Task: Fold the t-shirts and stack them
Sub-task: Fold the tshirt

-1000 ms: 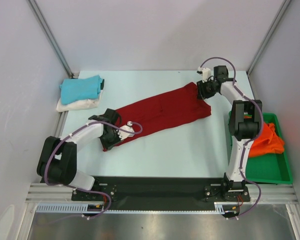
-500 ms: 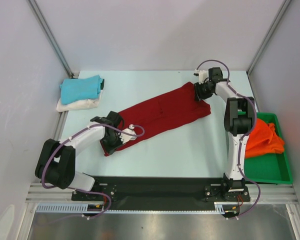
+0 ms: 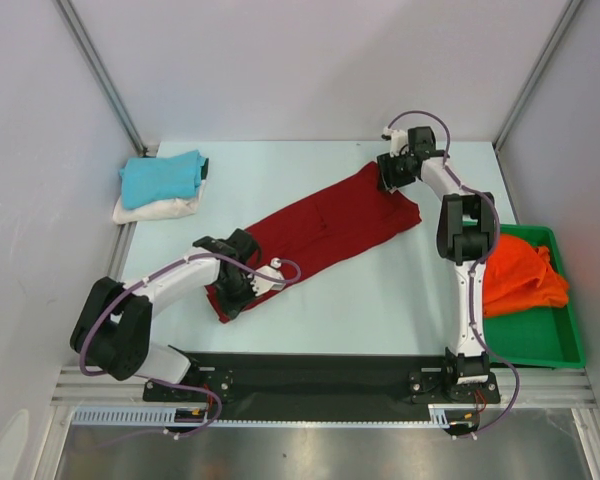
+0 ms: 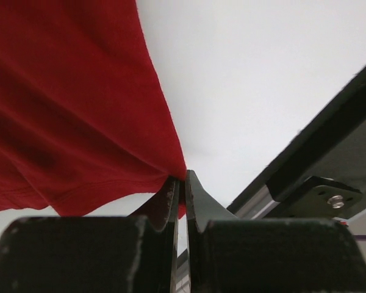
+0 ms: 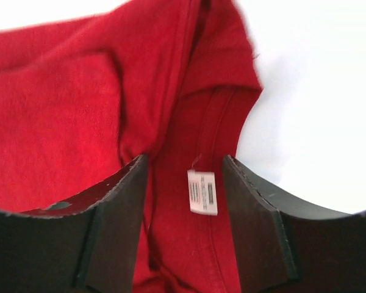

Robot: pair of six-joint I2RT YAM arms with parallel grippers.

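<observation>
The dark red t-shirt (image 3: 325,222) lies stretched in a long diagonal band across the table. My left gripper (image 3: 242,288) is shut on its near left end; the left wrist view shows the cloth (image 4: 67,110) pinched between the fingertips (image 4: 182,183). My right gripper (image 3: 388,176) is open over the far right end, jaws on either side of the collar and its white label (image 5: 202,191). The turquoise t-shirt (image 3: 162,177) lies folded on the cream white t-shirt (image 3: 156,209) at the far left. The orange t-shirt (image 3: 520,276) lies crumpled in the tray.
A green plastic tray (image 3: 540,345) stands at the right edge of the table. The enclosure's side walls and metal posts (image 3: 100,72) stand close around the table. A black rail (image 3: 310,375) runs along the near edge by the arm bases.
My left gripper has pulled the near end of the red shirt toward the front and right. My right gripper has moved left along the far end. The shirt has shifted with them.
</observation>
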